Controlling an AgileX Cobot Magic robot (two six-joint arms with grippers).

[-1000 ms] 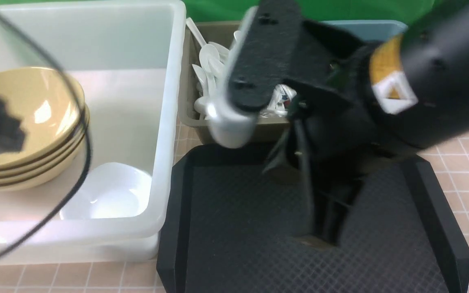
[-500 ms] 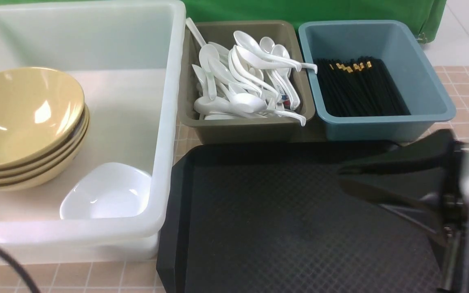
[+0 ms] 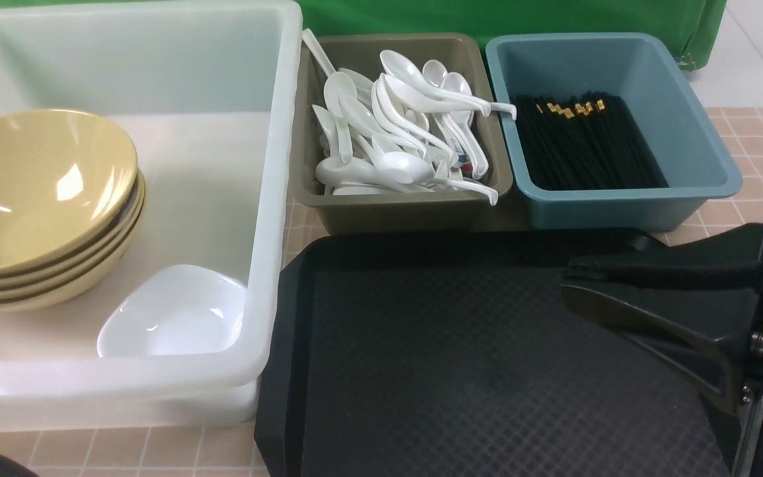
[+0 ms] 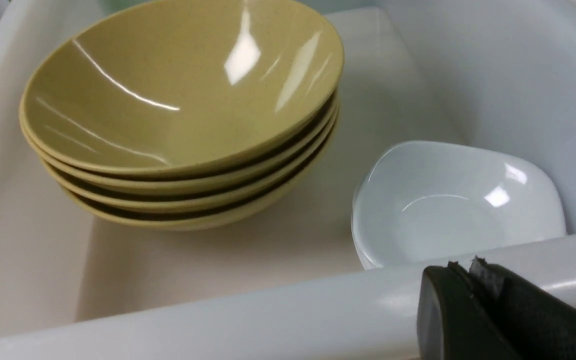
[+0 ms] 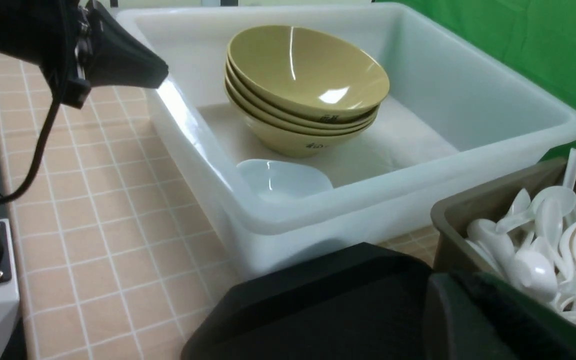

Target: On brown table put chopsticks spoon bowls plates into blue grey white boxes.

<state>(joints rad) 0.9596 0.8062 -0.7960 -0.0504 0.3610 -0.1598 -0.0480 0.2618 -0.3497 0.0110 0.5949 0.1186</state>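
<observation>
**Both arms clear of the bins, everything sorted**

On the brown table (image 3: 759,142) two bins stand behind the black tray (image 3: 461,371) and a white tub to its left. The white tub (image 3: 269,218) holds a stack of four yellow bowls (image 3: 37,192) and, beside the stack toward the near wall, a small white plate (image 3: 173,315). The olive-grey bin (image 3: 395,212) in the middle is heaped with white spoons (image 3: 395,132); one handle sticks up over its far left corner. The teal-blue bin (image 3: 626,205) holds the black chopsticks (image 3: 587,149), gold bands toward the far end.

A second ago the right arm filled the middle of the front view, blurred, covering the grey and blue bins, and a cable crossed the tub. Half a second ago the arm had already swung off to the right. Now the right gripper (image 3: 570,278) lies at the right edge over the tray, its jaws slightly apart with nothing between them, a little further out than half a second ago. The bowls, plate, spoons and chopsticks lie just as they did.

The left gripper (image 4: 460,272) is clenched and empty, its tips just outside the tub's near rim, close to the plate. In the right wrist view it hangs over the tub's outer corner (image 5: 160,75).
</observation>
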